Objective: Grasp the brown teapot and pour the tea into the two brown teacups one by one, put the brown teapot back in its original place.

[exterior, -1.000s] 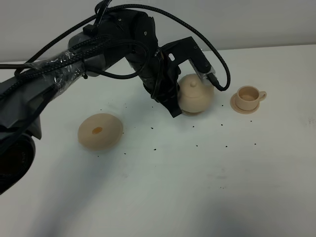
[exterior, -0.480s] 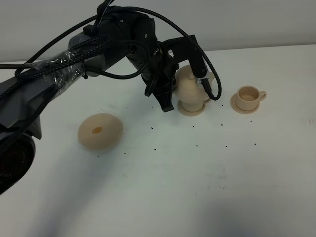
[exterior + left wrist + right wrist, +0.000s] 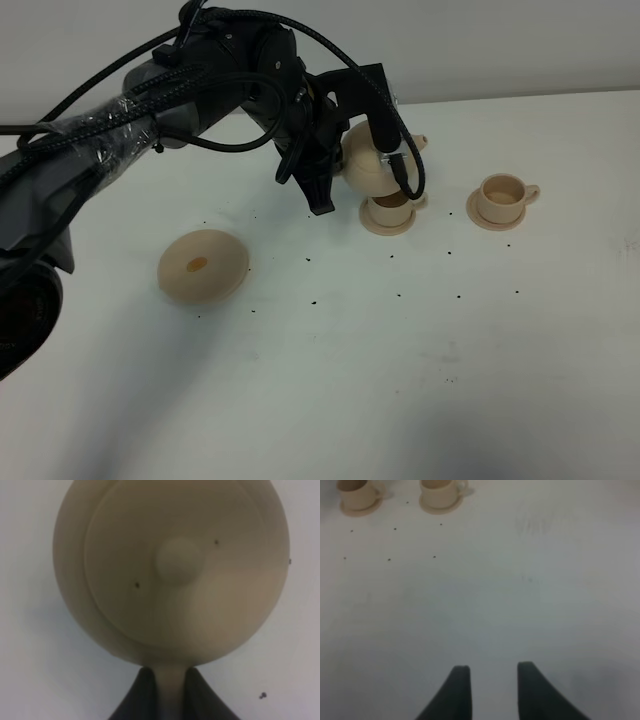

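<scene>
One teapot (image 3: 360,165), two teacups, one big saucer (image 3: 203,265) and two claws are in view. Each cup stands on a small saucer (image 3: 478,216) of its own. In the high view the inner teacup (image 3: 392,210) stands just right of centre in the upper half. The outer teacup (image 3: 503,198) stands further right, well apart from it. The big saucer lies alone at centre left on the white worktop (image 3: 400,380), with a darker spot in its middle. Small dark specks (image 3: 400,296) are scattered across the worktop.

The teapot hangs off the worktop, tipped with its spout toward the right, right above the inner teacup. The pot covers the cup's far rim. The black arm (image 3: 200,90) hides the pot's handle in the high view. Whether any tea is running out cannot be made out. The left wrist view is filled by the pot's lid and knob, blurred and cut off at the edges, with the spout out of sight.

The left claw (image 3: 172,700) is pinched tight on the teapot's handle, one dark finger on each side. The right claw (image 3: 490,690) does not appear in the high view. In its own view its fingers stand apart with bare worktop between them, gripping nothing, and both cups sit far off, cut by the frame edge.
</scene>
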Robot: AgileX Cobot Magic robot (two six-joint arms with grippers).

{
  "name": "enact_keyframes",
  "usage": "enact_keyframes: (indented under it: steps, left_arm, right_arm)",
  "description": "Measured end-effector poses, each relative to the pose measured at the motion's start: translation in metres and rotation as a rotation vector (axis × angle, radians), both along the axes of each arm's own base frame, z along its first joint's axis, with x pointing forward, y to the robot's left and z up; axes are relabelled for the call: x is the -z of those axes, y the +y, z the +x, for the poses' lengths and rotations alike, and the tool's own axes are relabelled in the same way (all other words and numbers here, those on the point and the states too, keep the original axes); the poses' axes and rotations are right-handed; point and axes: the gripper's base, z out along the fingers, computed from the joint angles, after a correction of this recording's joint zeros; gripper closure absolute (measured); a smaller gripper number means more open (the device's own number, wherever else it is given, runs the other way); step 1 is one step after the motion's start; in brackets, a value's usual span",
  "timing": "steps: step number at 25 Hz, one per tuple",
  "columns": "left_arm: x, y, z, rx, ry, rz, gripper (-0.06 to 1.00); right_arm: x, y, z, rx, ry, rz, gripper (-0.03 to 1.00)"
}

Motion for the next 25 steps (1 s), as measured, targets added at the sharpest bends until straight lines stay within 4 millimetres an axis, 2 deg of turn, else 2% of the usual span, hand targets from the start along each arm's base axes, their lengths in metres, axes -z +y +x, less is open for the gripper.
enact_keyframes:
  steps: [6,14,19,22,25]
  left_arm:
    - [-0.002,0.012,0.011,0.001,-0.051,0.006,0.82]
    - [0.0,0.009,0.013,0.005,-0.055,-0.05,0.82]
    - [0.018,-0.013,0.016,0.027,-0.03,-0.072,0.82]
    - [0.021,-0.031,0.019,0.052,-0.037,-0.078,0.82]
    - [0.013,-0.047,0.025,0.075,-0.063,-0.097,0.82]
  right_arm:
    - [0.0,0.0,0.0,0.0,0.0,0.0,0.73]
    - [0.0,0.0,0.0,0.0,0.0,0.0,0.73]
    - [0.0,0.0,0.0,0.0,0.0,0.0,0.73]
    - [0.0,0.0,0.0,0.0,0.0,0.0,0.73]
    - [0.0,0.0,0.0,-0.001,0.0,0.002,0.73]
